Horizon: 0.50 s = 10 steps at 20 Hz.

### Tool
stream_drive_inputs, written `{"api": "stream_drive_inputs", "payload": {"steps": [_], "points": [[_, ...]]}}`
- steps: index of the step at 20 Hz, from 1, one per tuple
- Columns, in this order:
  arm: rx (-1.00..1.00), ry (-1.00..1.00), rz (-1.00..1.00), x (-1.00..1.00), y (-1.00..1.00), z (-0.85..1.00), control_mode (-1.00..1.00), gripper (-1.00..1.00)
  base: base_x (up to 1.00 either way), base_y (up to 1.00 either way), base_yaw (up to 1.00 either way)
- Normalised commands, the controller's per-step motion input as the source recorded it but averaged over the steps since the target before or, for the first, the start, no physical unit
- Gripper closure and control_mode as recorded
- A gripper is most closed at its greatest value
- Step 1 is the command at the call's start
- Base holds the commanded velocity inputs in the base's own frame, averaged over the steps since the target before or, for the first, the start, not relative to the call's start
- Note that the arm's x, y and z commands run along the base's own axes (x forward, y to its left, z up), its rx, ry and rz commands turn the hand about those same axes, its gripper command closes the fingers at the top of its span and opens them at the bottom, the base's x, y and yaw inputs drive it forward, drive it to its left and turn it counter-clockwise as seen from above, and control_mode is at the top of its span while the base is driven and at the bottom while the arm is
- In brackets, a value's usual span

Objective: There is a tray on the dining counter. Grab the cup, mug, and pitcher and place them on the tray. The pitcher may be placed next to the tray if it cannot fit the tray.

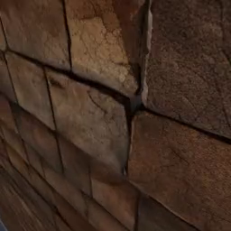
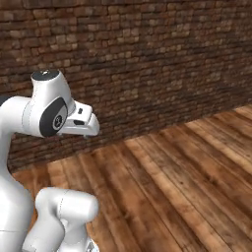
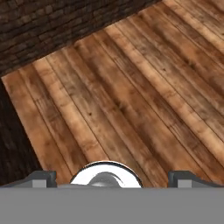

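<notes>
The tray, the cup, the mug, the pitcher and the dining counter are out of view. In the hand view my gripper (image 3: 113, 180) is open, its two dark fingertips (image 3: 42, 178) standing far apart at the bottom with nothing between them. It looks down at a wooden plank floor (image 3: 131, 100). In the right base view my white arm (image 2: 47, 110) is folded up at the left, its hand end turned toward the floor.
A dark brick wall (image 2: 147, 64) runs across the back of the right base view, with the plank floor (image 2: 187, 177) in front of it. The left base view sits very close to rough brown bricks (image 1: 90, 117). The wall also borders the floor (image 3: 52, 26) in the hand view.
</notes>
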Motion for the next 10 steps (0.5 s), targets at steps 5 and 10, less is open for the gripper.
{"api": "stream_drive_inputs", "payload": {"steps": [5, 10], "points": [[0.00, 0.00, 0.00, 0.00, 0.00, 0.00, 1.00, -1.00, 0.68, 0.80, -0.68], [0.00, 0.00, 0.00, 0.00, 0.00, 0.00, 1.00, -1.00, 0.73, 0.74, -0.70]]}}
